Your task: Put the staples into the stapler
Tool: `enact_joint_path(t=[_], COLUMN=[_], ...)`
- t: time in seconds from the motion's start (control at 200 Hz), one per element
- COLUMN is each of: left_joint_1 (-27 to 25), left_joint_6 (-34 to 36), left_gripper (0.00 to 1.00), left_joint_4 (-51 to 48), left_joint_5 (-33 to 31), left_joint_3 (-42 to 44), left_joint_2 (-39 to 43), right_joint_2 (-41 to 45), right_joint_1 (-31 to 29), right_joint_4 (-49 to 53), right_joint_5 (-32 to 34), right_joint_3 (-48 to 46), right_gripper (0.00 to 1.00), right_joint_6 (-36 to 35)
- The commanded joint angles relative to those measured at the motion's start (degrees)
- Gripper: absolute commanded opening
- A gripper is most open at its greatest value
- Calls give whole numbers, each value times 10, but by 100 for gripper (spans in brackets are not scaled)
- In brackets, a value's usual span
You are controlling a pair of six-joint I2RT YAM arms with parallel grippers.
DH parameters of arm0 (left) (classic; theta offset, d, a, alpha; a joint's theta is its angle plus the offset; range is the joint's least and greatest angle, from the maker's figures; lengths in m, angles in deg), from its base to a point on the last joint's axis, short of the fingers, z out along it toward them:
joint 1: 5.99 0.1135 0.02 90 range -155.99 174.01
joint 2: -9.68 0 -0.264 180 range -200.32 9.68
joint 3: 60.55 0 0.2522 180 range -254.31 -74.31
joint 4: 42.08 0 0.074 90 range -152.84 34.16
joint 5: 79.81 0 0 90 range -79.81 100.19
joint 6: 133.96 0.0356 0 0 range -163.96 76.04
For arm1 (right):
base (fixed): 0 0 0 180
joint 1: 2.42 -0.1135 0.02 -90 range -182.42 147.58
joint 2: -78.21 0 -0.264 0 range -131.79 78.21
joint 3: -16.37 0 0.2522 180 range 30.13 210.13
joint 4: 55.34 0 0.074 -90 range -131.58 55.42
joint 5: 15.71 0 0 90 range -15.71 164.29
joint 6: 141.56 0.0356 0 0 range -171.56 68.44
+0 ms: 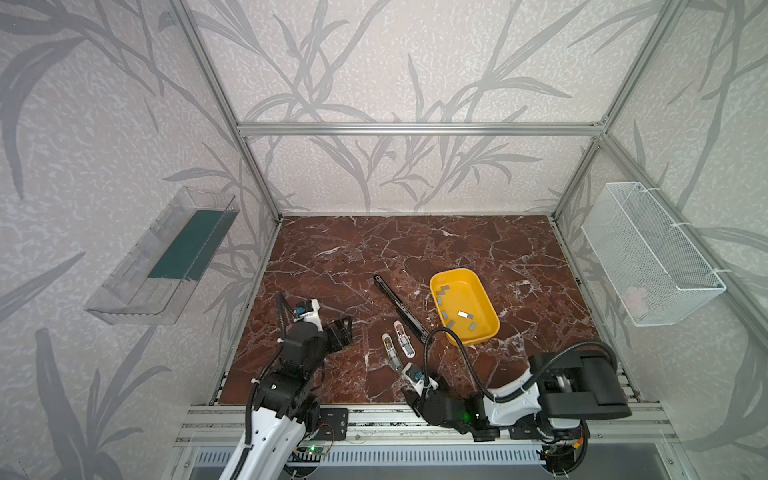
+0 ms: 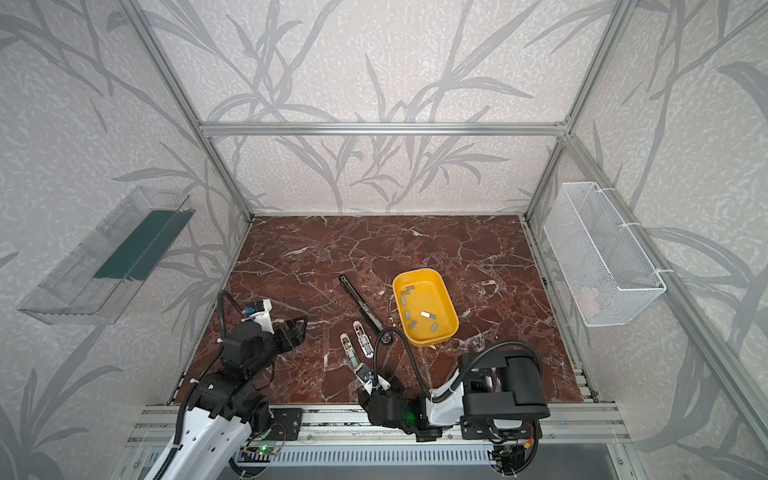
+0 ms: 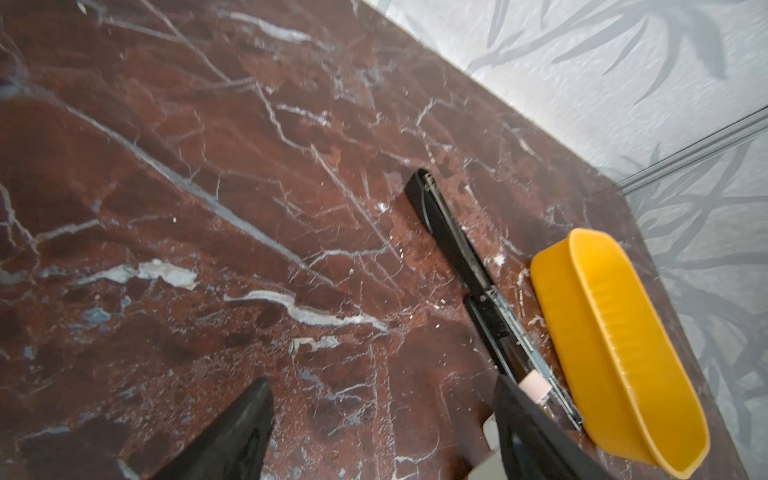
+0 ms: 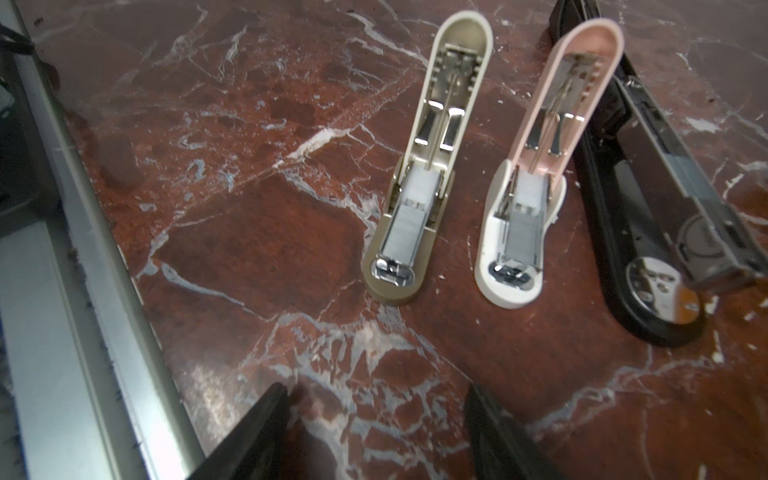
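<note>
Several grey staples (image 1: 465,315) (image 2: 428,316) lie loose in a yellow tray (image 1: 490,309) (image 2: 451,309) (image 3: 615,345). Three staplers lie hinged open beside it: a long black stapler (image 1: 397,305) (image 2: 361,303) (image 3: 453,245) (image 4: 665,232), a pink-and-white mini stapler (image 1: 404,332) (image 2: 363,334) (image 4: 523,216) and a beige mini stapler (image 1: 391,347) (image 2: 348,347) (image 4: 415,208). My left gripper (image 1: 343,328) (image 2: 298,326) (image 3: 382,386) hangs open and empty left of the staplers. Near the table's front edge, just in front of the mini staplers, my right gripper (image 1: 419,388) (image 2: 376,388) (image 4: 378,388) is open and empty.
A white wire basket (image 1: 652,257) hangs on the right wall and a clear plastic bin (image 1: 166,257) on the left wall. An aluminium rail (image 1: 374,419) (image 4: 83,291) runs along the table's front edge, close to my right gripper. Bare marble lies behind the staplers.
</note>
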Motion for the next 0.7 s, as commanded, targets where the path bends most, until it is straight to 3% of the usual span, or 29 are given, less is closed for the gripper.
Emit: enact_joint_path(t=[0.0, 0.055, 0.1, 0.155, 0.205, 0.4, 0.696], left_joint_1=[-1, -1, -1, -1, -1, -1, -2], left_joint_6=[-1, -2, -3, -5, -4, 2, 4], left_gripper=[84, 84, 84, 84, 84, 84, 83], left_joint_4=[-30, -42, -48, -51, -49, -20, -8], left_joint_5=[-21, -22, -24, -28, -26, -7, 2], left_joint_3=[20, 21, 23, 23, 24, 18, 18], left_joint_2=[55, 80, 93, 100, 95, 36, 16], right_joint_2=[-114, -215, -266, -296, -297, -270, -246], right_joint_1=[3, 1, 3, 3, -8, -23, -22], right_joint_4=[-207, -343, -346, -346, -346, -346, -344], right_joint_5=[27, 28, 50, 16, 1, 117, 121], right_joint_3=[-21, -21, 7, 27, 36, -1, -31], right_gripper=[67, 66, 68, 68, 69, 69, 69], right_joint_6=[-44, -58, -38, -39, -59, -37, -26])
